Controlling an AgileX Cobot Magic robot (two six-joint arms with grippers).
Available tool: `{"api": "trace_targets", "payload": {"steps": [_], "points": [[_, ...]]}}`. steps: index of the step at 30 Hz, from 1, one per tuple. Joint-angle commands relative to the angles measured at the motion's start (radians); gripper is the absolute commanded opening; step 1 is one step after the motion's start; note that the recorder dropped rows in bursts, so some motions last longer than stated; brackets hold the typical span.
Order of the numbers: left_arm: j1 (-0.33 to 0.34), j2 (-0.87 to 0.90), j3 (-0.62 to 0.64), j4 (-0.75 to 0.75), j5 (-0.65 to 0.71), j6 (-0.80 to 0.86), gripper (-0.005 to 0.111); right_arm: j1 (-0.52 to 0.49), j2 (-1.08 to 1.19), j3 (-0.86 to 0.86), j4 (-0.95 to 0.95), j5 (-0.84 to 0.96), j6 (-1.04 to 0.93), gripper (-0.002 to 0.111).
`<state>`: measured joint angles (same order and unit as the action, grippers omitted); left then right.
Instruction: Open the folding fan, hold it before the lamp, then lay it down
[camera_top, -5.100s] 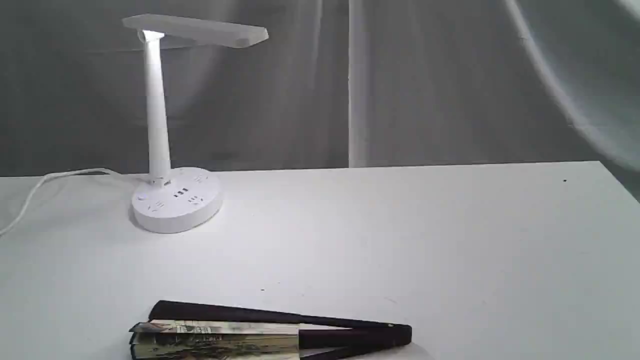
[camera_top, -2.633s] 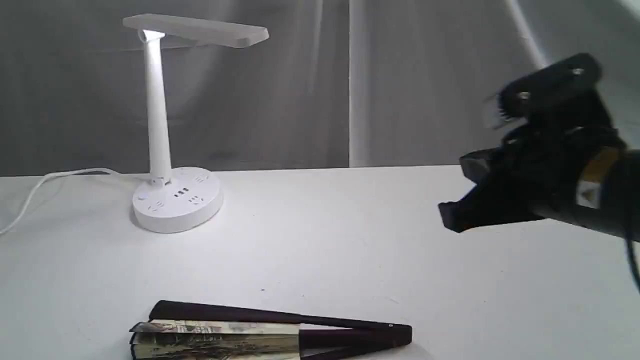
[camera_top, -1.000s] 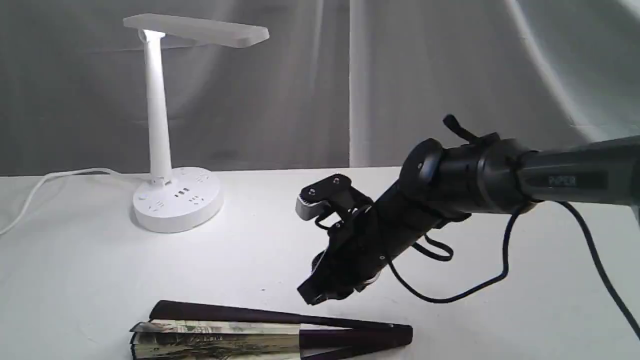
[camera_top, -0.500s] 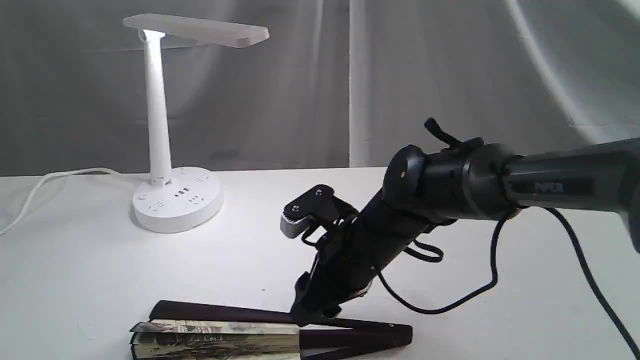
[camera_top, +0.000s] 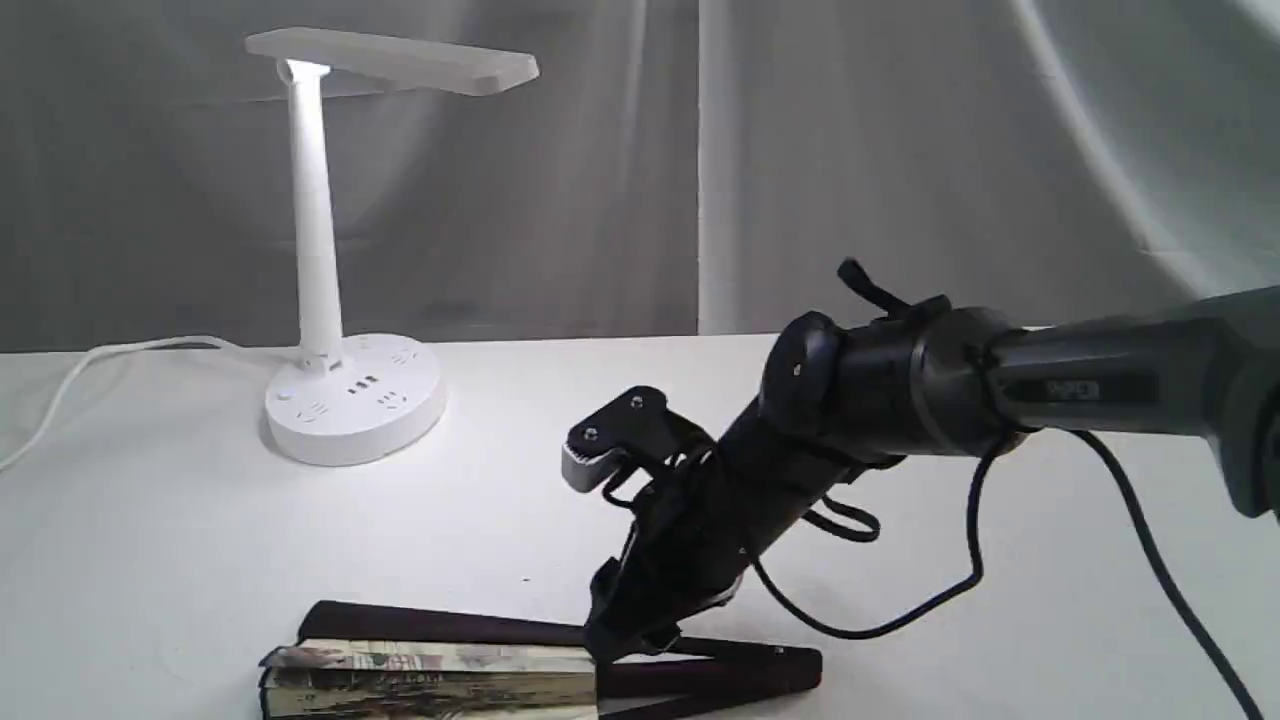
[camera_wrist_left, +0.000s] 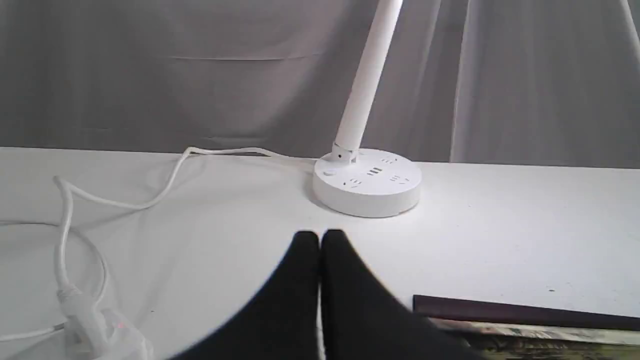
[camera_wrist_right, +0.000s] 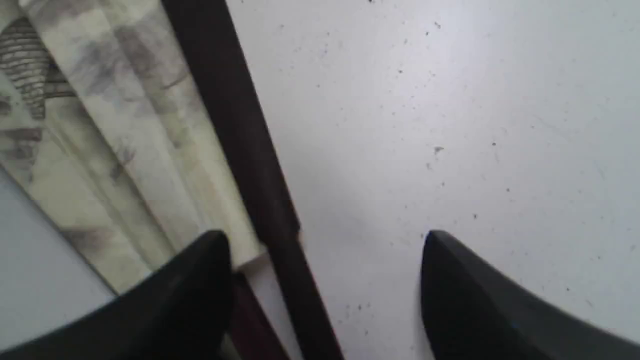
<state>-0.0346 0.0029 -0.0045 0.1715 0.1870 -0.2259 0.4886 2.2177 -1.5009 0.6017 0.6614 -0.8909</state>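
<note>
Sits lower than a second ago, right jaws parted wider, astride the upper guard stick (camera_wrist_right: 235, 130) of the folding fan (camera_top: 430, 680), barely spread on the desk (camera_top: 200, 540). Keeps left jaws closed. Seems ready to pinch.

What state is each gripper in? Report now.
Left gripper: shut, holding nothing.
Right gripper: open, astride the dark guard stick of the folding fan, nothing gripped.
</note>
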Motion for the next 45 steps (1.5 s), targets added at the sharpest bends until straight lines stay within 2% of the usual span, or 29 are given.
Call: {"api": "trace_targets", "payload": {"steps": [1,7,17,26,31,35,41,45], "points": [[-0.004,-0.003,0.004,-0.001,-0.004,-0.001,0.0,0.002,0.04,-0.002,-0.03,-0.029,-0.007,0.056],[-0.004,-0.003,0.004,-0.001,-0.004,-0.001,0.0,0.002,0.042,-0.002,-0.035,-0.024,-0.007,0.048],[-0.004,-0.003,0.004,-0.001,-0.004,-0.001,0.0,0.002,0.042,-0.002,-0.035,-0.024,-0.007,0.023],[-0.004,-0.003,0.004,-0.001,-0.013,-0.001,0.0,0.002,0.018,-0.002,0.024,-0.029,0.016,0.022],[-0.004,-0.003,0.004,-0.001,-0.071,-0.001,0.0,0.002,-0.015,-0.002,0.023,-0.024,0.184,0.022],[-0.004,-0.003,0.004,-0.004,-0.102,-0.004,0.0,0.002,-0.042,-0.002,0.01,-0.021,0.19,0.029],[-0.004,-0.003,0.004,-0.052,-0.107,-0.008,0.0,0.002,-0.069,-0.002,-0.008,-0.002,0.19,0.055],[-0.004,-0.003,0.004,-0.148,-0.107,-0.008,0.0,-0.002,-0.069,-0.002,-0.079,-0.032,0.19,0.059]]}}
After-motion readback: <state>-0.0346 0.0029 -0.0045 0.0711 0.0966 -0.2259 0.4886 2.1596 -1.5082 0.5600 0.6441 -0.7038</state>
